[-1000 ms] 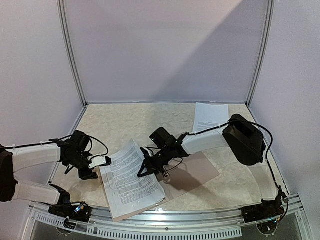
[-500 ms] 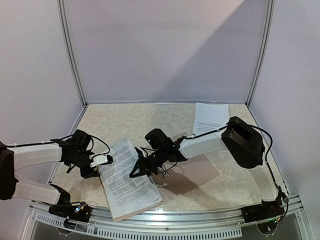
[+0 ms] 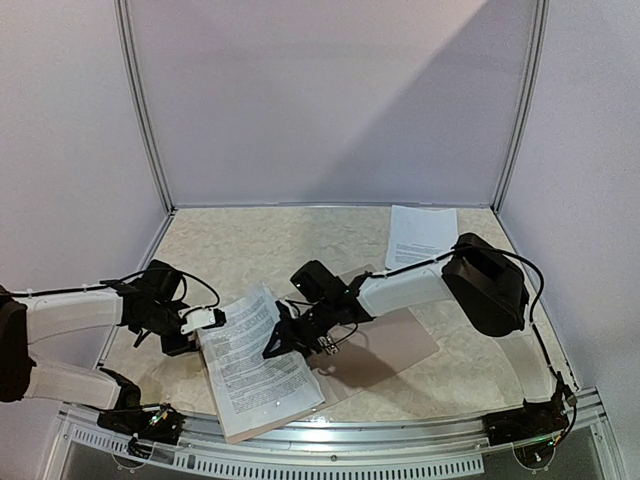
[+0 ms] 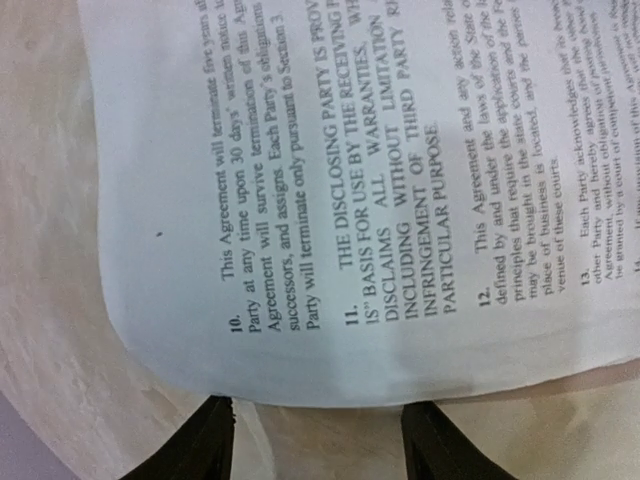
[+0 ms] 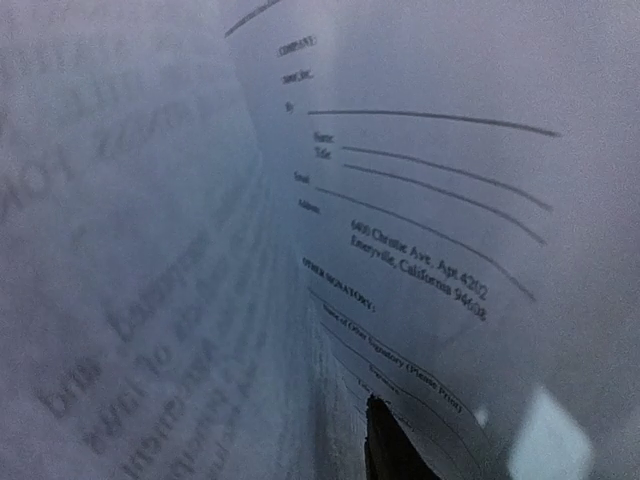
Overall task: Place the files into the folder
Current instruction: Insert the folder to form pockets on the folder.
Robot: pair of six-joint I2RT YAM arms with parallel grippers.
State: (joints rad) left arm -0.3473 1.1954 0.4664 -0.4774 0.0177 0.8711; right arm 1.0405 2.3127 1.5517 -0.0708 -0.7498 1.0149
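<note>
The folder [image 3: 395,340] lies open close to the front edge of the table [image 3: 250,245]; its right leaf is bare and brown, and its left leaf is under the files [image 3: 262,380]; the stack's long side runs from the front edge toward the back, leaning a little left.

The left claw [image 3: 205,322] is just beside the left long edge of the stack; in the left wrist view its two dark fingers [image 4: 215,445] are spread wide, and the paper edge sits just ahead of them, not clearly between them.

The right claw [image 3: 278,342] is on the other long edge, near the fold of the folder, where the top page curls up; its camera is so close to the paper that I cannot tell if it is spread or pinching.

So the paper lies between the two claws; I think the next push should go inward and flat.

A lone sheet [image 3: 420,235] waits at the far right corner, nearer the right arm; there is little room at the front edge and more toward the back.
</note>
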